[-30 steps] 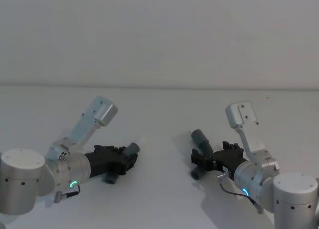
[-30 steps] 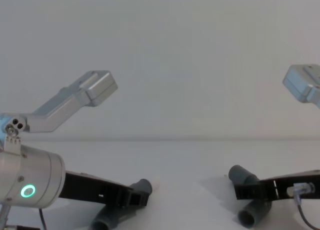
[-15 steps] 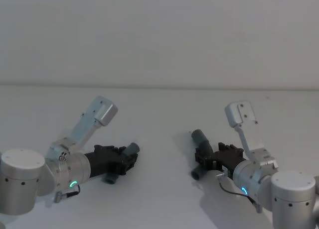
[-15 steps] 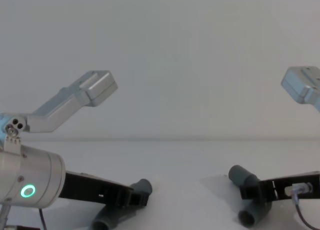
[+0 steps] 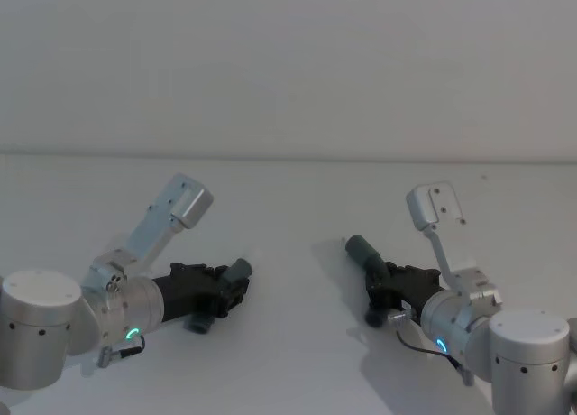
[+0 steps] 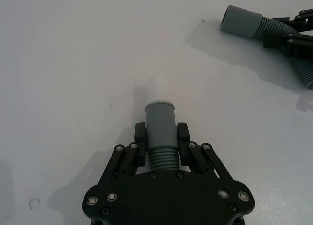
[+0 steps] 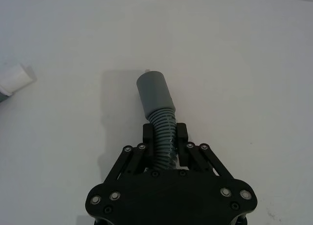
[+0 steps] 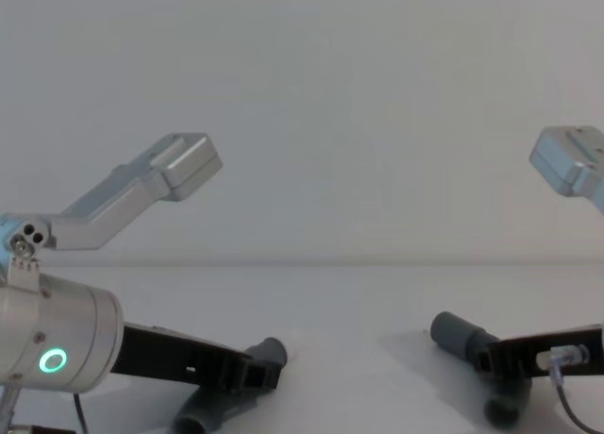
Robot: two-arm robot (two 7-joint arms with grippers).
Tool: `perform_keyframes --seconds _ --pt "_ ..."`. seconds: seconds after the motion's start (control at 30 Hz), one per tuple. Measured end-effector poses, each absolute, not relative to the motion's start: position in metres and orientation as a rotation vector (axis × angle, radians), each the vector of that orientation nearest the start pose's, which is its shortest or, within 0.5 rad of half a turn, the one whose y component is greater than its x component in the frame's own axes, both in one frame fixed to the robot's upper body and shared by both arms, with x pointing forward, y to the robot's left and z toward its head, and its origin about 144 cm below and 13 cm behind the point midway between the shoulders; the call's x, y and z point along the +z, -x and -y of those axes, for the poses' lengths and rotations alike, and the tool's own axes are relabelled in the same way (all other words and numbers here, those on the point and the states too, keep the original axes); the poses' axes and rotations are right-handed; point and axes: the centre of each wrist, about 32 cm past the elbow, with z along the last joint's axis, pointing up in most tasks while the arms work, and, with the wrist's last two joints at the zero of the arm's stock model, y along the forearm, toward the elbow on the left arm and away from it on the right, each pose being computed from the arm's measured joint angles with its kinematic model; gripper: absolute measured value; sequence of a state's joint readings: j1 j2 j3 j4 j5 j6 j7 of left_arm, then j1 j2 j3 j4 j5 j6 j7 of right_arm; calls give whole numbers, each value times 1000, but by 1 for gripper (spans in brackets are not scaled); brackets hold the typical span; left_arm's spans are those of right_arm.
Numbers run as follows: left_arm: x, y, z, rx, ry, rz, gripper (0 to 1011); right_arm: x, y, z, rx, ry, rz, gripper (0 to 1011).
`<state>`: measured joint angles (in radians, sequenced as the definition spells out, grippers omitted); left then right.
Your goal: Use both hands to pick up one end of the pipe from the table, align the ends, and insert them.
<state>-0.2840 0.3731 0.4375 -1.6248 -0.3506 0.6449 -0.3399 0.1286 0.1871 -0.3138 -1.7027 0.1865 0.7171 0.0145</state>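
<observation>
The pipe lies in two ribbed dark-grey pieces low over the white table. My left gripper is shut on the left piece by its smooth grey cuff, which points toward the middle of the table. In the chest view this piece slants down to its other end. My right gripper is shut on the ribs of the right piece, whose wider grey cuff sticks out ahead of the fingers. The same cuff points up and left in the head view. A white tip of the left piece shows in the right wrist view.
Bare white table lies between the two cuffs and runs back to the wall line. The silver wrist camera housings stand up above each arm. A small round mark sits on the table beside the left gripper.
The right gripper has closed on its piece, and the piece's near end has swung right. The left arm and its piece have stayed put.
</observation>
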Motion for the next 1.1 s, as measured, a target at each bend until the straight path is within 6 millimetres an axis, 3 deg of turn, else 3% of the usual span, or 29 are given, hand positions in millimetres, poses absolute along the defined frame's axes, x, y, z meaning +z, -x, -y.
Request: perform_keyframes --seconds 0.23,1.1 --pt "1218 -504 -201 823 -441 -265 357 1205 -474 176 -1206 472 -299 195" --pt "1218 -504 -201 820 -443 -261 357 1203 -472 186 -1191 395 -285 191"
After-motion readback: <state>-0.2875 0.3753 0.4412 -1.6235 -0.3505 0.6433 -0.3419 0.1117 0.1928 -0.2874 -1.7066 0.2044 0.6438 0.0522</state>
